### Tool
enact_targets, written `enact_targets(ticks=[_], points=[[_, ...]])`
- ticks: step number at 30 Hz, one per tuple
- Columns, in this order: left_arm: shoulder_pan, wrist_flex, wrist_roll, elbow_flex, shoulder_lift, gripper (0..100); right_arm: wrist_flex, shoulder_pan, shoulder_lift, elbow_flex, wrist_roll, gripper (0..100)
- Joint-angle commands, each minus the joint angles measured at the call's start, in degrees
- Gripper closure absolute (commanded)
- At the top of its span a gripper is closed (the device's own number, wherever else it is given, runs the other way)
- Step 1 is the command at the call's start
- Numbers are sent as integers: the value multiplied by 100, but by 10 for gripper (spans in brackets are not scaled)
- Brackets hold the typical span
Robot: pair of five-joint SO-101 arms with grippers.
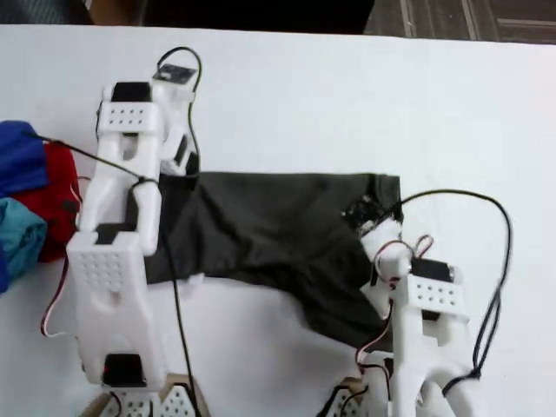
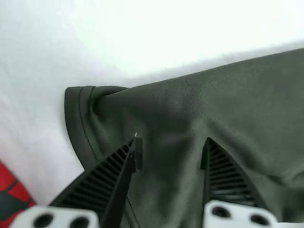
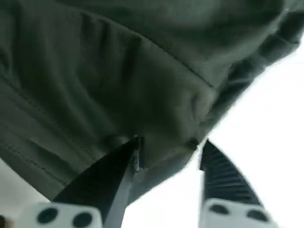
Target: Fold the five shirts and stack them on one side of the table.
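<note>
We see a dark olive shirt (image 1: 278, 230) lying spread across the middle of the white desk (image 1: 347, 95). It is mostly flat, with wrinkles running through it and one lobe hanging toward the near edge on the right side.

The left arm stands over the shirt's left end. In the high view its pincer (image 1: 178, 158) points down at the far left corner of the cloth. In the left wrist view the left pincer (image 2: 171, 152) has its fingers (image 2: 118, 175) apart, with nothing between them but the fabric below. A stitched hem of the shirt (image 2: 190, 109) curls into a small fold just beyond the tips, and bare desk (image 2: 142, 33) lies past it.

The right arm stands at the shirt's right end, with its pincer (image 1: 375, 224) down on the cloth near the right edge. In the right wrist view the right pincer (image 3: 170, 154) is also apart. One finger (image 3: 114, 175) lies over the shirt (image 3: 118, 71) and the other over the desk (image 3: 266, 118), so the cloth's rumpled edge runs between them. We cannot tell whether the tips touch the fabric.

At the left edge of the desk sits a heap of clothes (image 1: 61, 191), blue at the back, red in the middle and teal in front. It is close beside the left arm and apart from the olive shirt. A strip of the red (image 2: 9, 199) also shows in the left wrist view.
</note>
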Motion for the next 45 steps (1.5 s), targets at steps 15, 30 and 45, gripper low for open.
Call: enact_targets(ticks=[15, 30, 45], points=[[0, 35, 35, -207, -53, 775, 1147, -268, -215, -1240, -18, 978], [0, 62, 35, -242, -53, 775, 2580, -268, -1912, -642, 431, 974], [0, 79, 35, -198, -44, 775, 1833, 804, -1895, -1688, 659, 796]])
